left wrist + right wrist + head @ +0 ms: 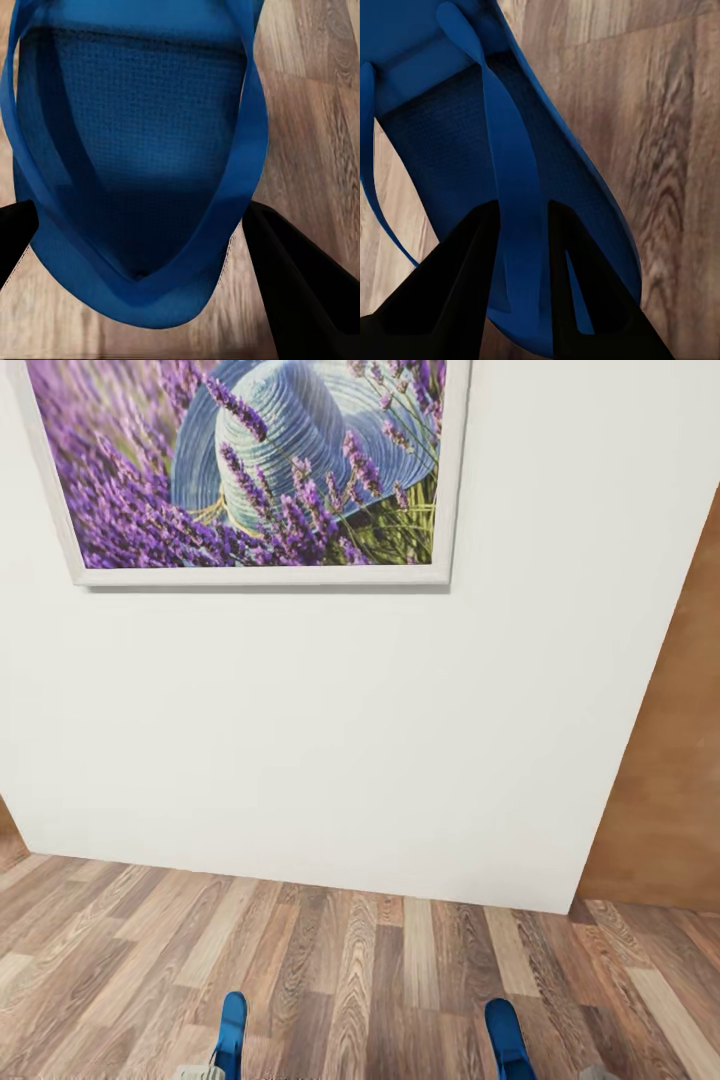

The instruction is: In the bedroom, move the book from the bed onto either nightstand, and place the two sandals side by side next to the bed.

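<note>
Two bright blue flip-flop sandals, one per gripper, above the wood-plank floor (380, 980). Left sandal (142, 150): left gripper (150, 247) fingers flank its strap loop; closure cannot be told. Right sandal (472, 172): right gripper (521, 247) clamped on a strap. Head view adds white wall (330, 730), one framed lavender-and-hat picture (270, 460) above both sandals.

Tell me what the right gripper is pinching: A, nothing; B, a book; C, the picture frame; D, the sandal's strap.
D: in the right wrist view the two dark fingers close on either side of the blue strap of the sandal held above the wood floor.
</note>
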You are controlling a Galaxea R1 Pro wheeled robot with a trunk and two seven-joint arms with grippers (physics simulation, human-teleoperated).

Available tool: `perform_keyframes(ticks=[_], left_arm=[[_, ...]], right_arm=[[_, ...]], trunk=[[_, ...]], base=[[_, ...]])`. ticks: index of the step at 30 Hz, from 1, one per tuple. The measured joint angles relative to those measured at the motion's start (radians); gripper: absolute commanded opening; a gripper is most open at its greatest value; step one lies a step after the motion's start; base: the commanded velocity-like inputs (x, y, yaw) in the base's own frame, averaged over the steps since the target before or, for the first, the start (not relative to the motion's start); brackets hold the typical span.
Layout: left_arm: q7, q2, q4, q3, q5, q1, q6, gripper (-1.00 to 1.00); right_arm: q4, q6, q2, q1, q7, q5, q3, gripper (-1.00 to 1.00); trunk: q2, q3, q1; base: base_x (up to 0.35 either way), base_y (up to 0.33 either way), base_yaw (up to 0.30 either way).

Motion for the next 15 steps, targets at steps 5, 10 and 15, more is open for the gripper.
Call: perform_keyframes(ticks=[5, 10, 15], left_arm=[[0.000, -0.001, 0.000, 0.000, 0.000, 0.000, 0.000, -1.00], [0.001, -0.001, 0.000, 0.000, 0.000, 0.000, 0.000, -1.00], [0.001, -0.001, 0.000, 0.000, 0.000, 0.000, 0.000, -1.00]], right_arm=[[0.000, 0.000, 0.000, 0.000, 0.000, 0.000, 0.000, -1.00], [0.000, 0.000, 0.000, 0.000, 0.000, 0.000, 0.001, -1.00], [0.000, 0.000, 0.000, 0.000, 0.000, 0.000, 0.001, -1.00]], trunk=[[0.000, 0.000, 0.000], [0.000, 0.000, 0.000], [0.000, 0.000, 0.000]], base=[[0.000, 0.000, 0.292], [0.000, 0.000, 0.292], [0.000, 0.000, 0.292]])
